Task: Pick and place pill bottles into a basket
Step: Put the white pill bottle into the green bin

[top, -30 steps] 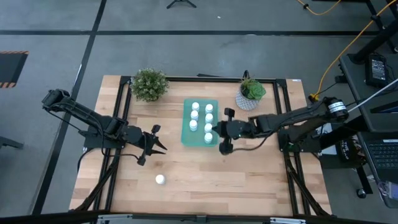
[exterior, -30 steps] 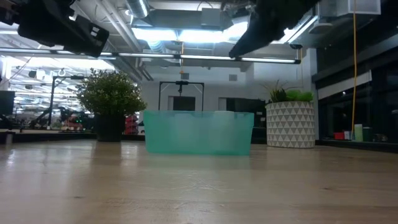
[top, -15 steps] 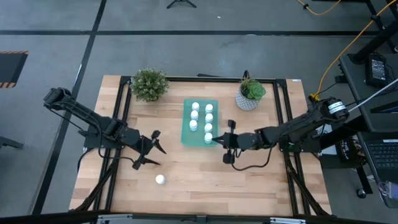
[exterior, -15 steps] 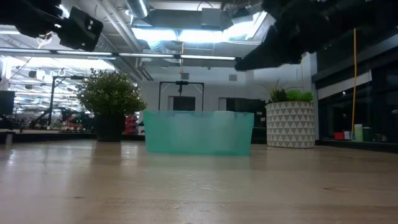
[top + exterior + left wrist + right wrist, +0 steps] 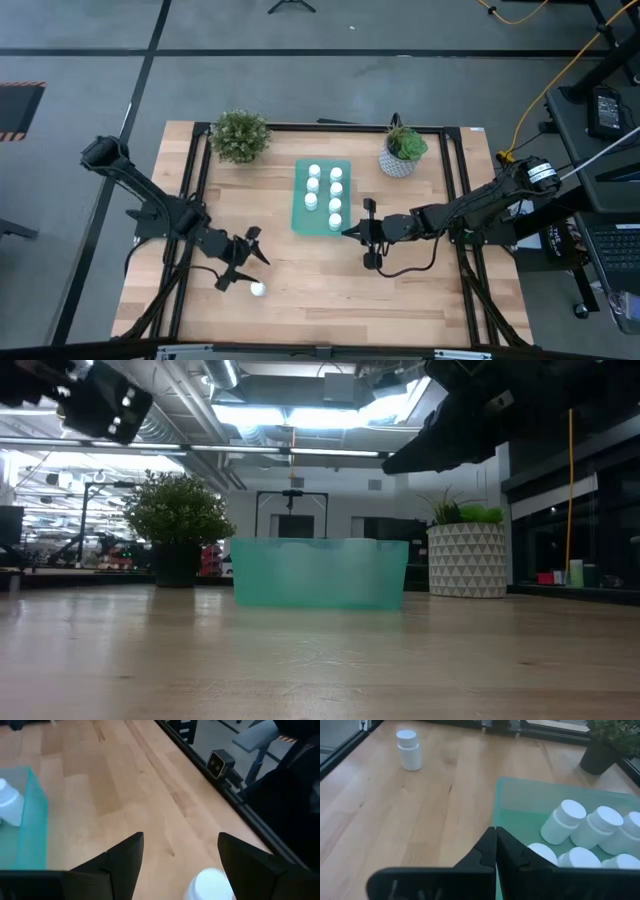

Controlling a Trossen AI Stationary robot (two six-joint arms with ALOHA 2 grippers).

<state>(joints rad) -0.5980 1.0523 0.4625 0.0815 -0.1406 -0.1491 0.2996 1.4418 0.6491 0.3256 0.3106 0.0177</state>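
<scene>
The teal basket (image 5: 303, 215) sits at the table's middle and holds several white pill bottles (image 5: 325, 190); they also show in the right wrist view (image 5: 580, 835). One loose pill bottle (image 5: 258, 289) stands upright on the table near the front left; it also shows in the right wrist view (image 5: 409, 750). My left gripper (image 5: 252, 270) is open just above and beside this bottle; the bottle's cap (image 5: 210, 882) shows close to one finger. My right gripper (image 5: 347, 231) is shut and empty at the basket's near right corner (image 5: 520, 800).
A bushy plant in a dark pot (image 5: 240, 135) stands at the far left, and a plant in a white patterned pot (image 5: 403, 150) at the far right of the basket. Bare wood lies along the table's near side. In the low view the basket (image 5: 320, 572) stands mid-table.
My left gripper has gone toward the table's near edge, onto the loose bottle, opening wider. My right gripper has drawn back a little from over the basket toward the near edge. The bottles have not moved.
</scene>
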